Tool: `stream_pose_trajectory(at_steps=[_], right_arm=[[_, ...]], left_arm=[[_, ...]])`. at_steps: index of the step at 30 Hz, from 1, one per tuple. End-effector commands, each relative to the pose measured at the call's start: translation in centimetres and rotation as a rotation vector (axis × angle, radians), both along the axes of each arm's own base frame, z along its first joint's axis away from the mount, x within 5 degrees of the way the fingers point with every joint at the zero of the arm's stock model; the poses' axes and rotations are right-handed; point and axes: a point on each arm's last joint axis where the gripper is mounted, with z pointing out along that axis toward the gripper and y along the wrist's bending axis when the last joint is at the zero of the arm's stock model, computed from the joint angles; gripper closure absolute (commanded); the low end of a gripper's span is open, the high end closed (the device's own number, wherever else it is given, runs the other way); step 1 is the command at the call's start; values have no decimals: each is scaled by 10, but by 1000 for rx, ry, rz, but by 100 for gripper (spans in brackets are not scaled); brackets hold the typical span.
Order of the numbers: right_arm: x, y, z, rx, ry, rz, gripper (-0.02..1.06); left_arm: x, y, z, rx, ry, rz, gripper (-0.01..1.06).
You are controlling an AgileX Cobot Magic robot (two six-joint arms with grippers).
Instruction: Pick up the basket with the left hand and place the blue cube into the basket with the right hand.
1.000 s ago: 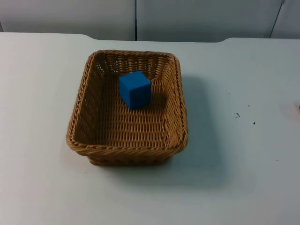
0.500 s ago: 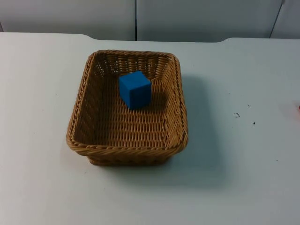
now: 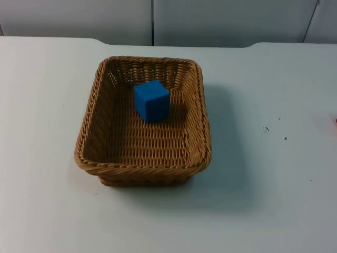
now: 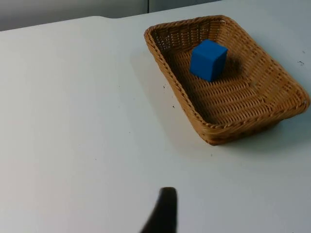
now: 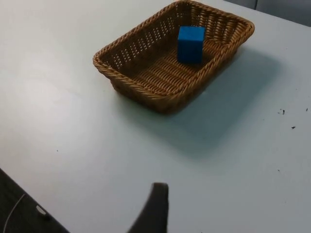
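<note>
A brown woven basket (image 3: 92, 124) rests flat on the white table, a little left of the middle. The blue cube (image 3: 151, 100) sits inside it, towards its far end, clear of the walls. The left wrist view looks across at the basket (image 4: 180, 92) and the cube (image 4: 208, 59) from a distance, with my left gripper (image 4: 164, 213) held back over bare table, well apart from the rim. My right gripper (image 5: 153, 206) likewise waits far from the basket (image 5: 146, 90) and cube (image 5: 190, 44), over the table near its edge. Neither gripper holds anything.
The grey partition wall (image 3: 152, 21) closes off the back of the table. A few dark specks (image 3: 266, 129) mark the surface right of the basket. The table's edge (image 5: 22, 187) runs close by my right gripper.
</note>
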Motion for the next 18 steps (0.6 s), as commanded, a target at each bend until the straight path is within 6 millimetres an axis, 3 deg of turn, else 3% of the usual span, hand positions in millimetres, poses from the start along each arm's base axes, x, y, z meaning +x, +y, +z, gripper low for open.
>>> stream_pose_trajectory(at_steps=[1,2,3,5,18], right_arm=[[1,0,-1,-1,-11,-3,16],[1,0,-1,-1,-11,-3,16],[1,0,-1,-1,-11,-3,9],[1,0,-1,-1,-11,-3,0],[1,0,-1,-1,-11,-3,0]], left_arm=[[0,0,0,-14,-7,-5,7],[0,0,0,-14,-7,-5,7],[0,0,0,-14,-7,-5,0],[0,0,0,-14,-7,-5,0],[0,0,0,-14,-7,-5,0]])
